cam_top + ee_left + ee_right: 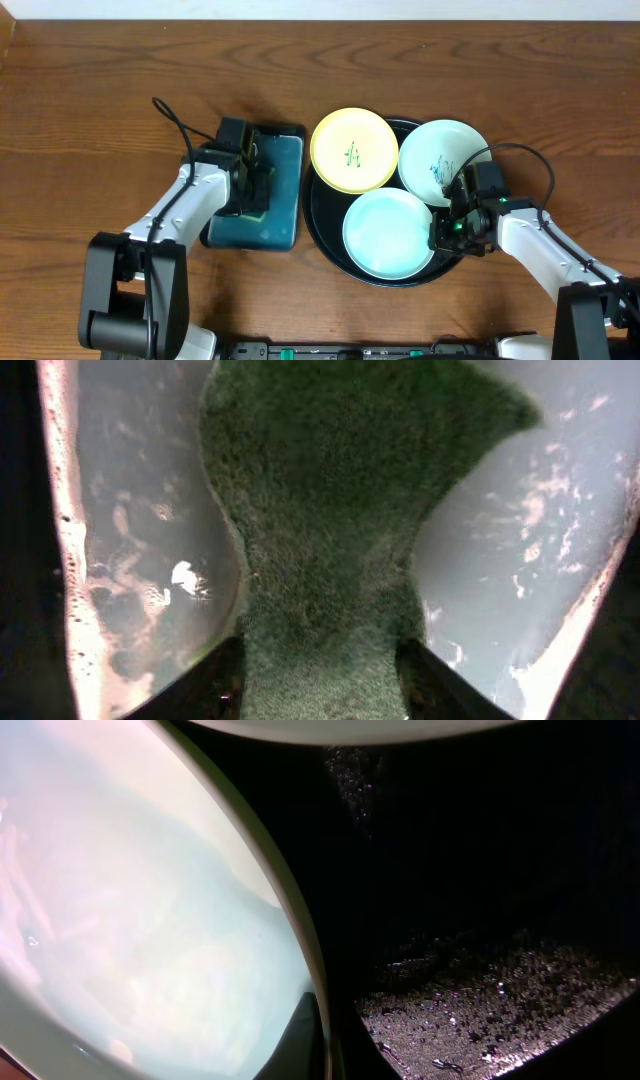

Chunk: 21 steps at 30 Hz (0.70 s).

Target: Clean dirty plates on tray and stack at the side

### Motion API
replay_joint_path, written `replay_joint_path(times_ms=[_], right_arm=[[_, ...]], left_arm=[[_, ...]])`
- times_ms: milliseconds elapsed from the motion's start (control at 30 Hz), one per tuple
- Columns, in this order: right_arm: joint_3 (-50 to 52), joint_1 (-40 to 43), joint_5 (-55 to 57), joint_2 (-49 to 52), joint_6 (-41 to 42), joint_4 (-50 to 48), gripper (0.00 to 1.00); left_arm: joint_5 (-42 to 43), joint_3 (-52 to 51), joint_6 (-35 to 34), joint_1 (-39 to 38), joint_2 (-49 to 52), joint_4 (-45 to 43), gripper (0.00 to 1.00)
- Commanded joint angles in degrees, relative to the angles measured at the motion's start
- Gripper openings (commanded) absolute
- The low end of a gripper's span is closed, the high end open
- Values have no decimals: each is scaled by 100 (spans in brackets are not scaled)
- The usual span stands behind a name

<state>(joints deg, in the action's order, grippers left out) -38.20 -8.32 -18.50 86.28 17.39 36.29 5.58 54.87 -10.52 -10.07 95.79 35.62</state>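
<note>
The round black tray [318, 225] holds three plates. At its back left lies a pale yellow plate [352, 150] with a green scribble. A mint-blue plate [440, 160] with a blue scribble lies at the back right, and an unmarked mint-blue plate [388, 232] at the front. My right gripper [447, 228] is shut on the front plate's right rim. The right wrist view shows that plate [150, 920] with one finger [305, 1040] on its inside and the black tray [480, 870] beside it. My left gripper [250, 185] is down in the teal tray, its fingers [215, 680] pressed against both sides of the green sponge [330, 510].
The rectangular teal tray [280, 225] sits just left of the black tray, its wet floor [140, 510] showing on either side of the sponge. Bare wooden table [100, 80] lies all around, and the yellow plate overlaps the black tray's rim toward the teal tray.
</note>
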Motion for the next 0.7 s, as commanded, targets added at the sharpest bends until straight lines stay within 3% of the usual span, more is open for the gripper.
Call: replay_joint_path(times_ms=[0,267,667], right_arm=[[153,-4,448,107,-20,59,1],[153,-4,448,107,-20,70,1],[153,-4,448,107,-22,125,1]], left_arm=[[-9,-262,33,13,125,-107,39],[-9,-437,-50,13,334,-319,9],[-7,-52,-44,9,264,37,7]])
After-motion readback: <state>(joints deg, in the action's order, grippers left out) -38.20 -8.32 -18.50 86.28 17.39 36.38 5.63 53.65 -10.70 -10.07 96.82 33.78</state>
